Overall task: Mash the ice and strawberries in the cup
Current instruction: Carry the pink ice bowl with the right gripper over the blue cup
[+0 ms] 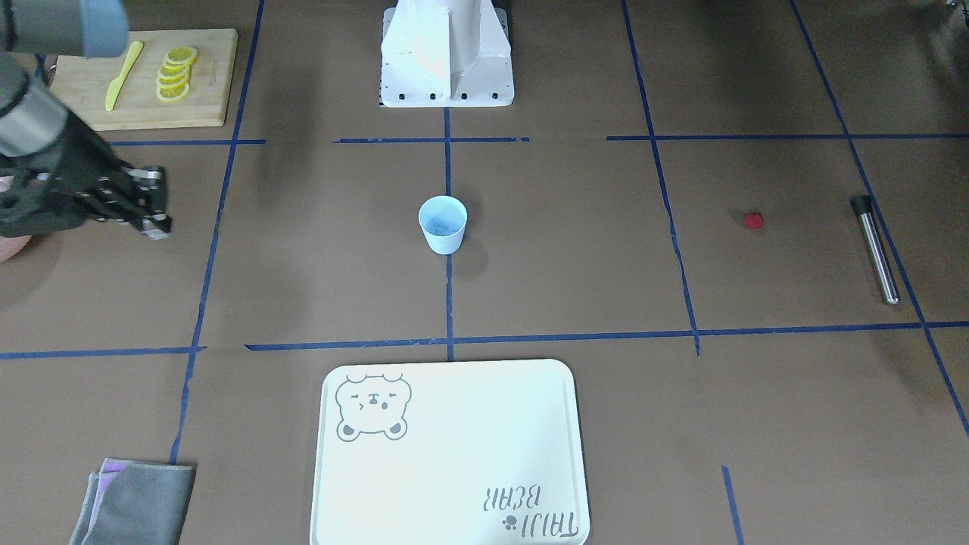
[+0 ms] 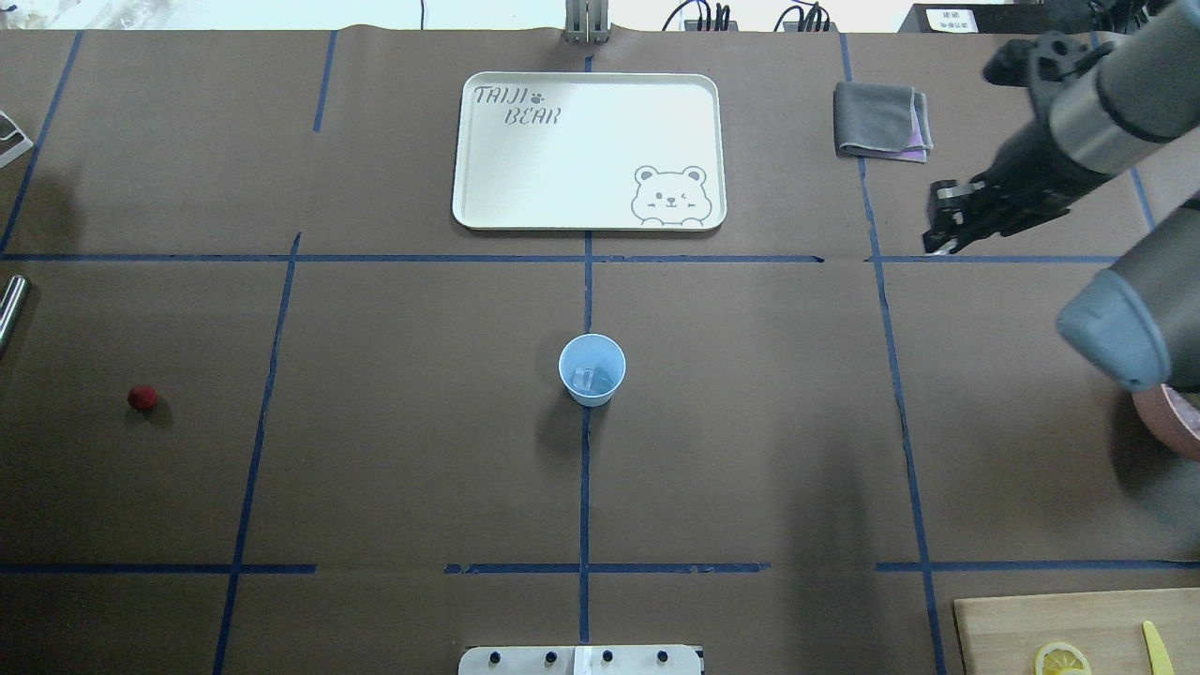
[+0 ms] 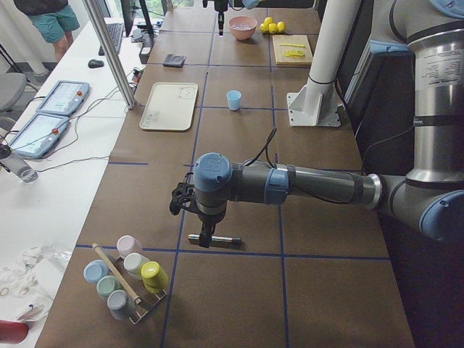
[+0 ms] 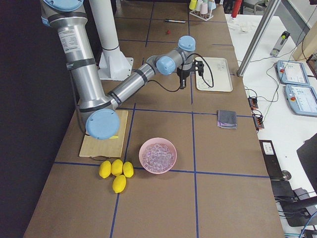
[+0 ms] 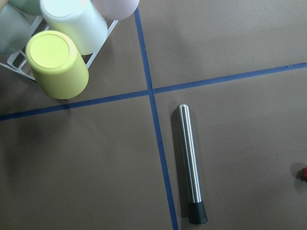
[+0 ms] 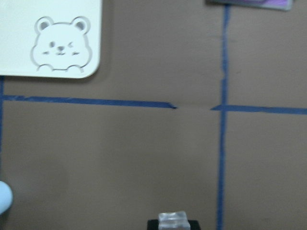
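One ice cube [image 6: 172, 219] sits between right jaws.

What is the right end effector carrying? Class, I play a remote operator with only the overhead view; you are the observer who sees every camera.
Observer: The right end effector grips a clear ice cube, as its wrist view shows.
Operator: Where is the left end effector?
Observer: In the exterior left view, the left end effector hangs above the steel muddler, near some pastel cups.
Operator: What fills the pink bowl?
Observer: The pink bowl holds ice cubes, by the exterior right view.
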`<state>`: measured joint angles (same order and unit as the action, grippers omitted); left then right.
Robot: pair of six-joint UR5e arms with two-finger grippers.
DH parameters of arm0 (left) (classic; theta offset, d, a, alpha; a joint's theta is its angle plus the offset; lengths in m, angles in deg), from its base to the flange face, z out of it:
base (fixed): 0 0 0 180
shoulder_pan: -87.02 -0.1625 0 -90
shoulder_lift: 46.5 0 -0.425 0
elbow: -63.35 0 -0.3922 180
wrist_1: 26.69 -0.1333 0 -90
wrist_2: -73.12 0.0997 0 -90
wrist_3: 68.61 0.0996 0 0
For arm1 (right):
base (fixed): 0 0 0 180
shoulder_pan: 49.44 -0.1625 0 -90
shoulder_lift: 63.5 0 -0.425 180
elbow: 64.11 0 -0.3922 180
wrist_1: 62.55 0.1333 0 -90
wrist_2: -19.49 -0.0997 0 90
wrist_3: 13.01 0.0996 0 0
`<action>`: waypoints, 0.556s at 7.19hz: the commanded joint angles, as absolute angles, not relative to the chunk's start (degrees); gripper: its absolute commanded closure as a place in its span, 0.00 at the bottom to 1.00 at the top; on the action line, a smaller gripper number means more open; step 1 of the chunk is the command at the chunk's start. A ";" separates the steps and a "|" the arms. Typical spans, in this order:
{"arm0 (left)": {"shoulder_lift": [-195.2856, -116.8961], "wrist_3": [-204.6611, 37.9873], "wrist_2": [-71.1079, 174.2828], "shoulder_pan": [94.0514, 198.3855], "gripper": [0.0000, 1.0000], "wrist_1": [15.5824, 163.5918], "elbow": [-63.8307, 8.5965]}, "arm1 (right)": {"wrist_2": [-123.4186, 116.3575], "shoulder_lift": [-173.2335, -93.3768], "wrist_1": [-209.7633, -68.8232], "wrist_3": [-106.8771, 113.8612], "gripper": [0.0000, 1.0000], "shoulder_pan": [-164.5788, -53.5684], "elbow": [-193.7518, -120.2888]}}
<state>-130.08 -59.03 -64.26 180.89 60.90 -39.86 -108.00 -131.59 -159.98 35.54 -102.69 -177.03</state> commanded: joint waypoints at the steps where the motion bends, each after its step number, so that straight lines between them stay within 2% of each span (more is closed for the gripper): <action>1: -130.08 -59.03 -64.25 180.89 0.00 60.93 -39.48 | -96.14 -117.77 -167.30 50.39 1.00 -88.00 -175.83; 3: -130.08 -59.03 -64.17 180.89 0.00 60.93 -39.39 | -89.87 -107.15 -166.70 56.67 1.00 -80.76 -165.43; 4: -130.17 -59.03 -64.16 180.89 0.00 61.02 -39.22 | -88.54 -104.74 -164.61 57.38 1.00 -79.51 -160.75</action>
<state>-130.10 -59.03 -64.20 180.89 60.96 -39.36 -91.20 -109.35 -166.28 55.29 -82.31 -167.06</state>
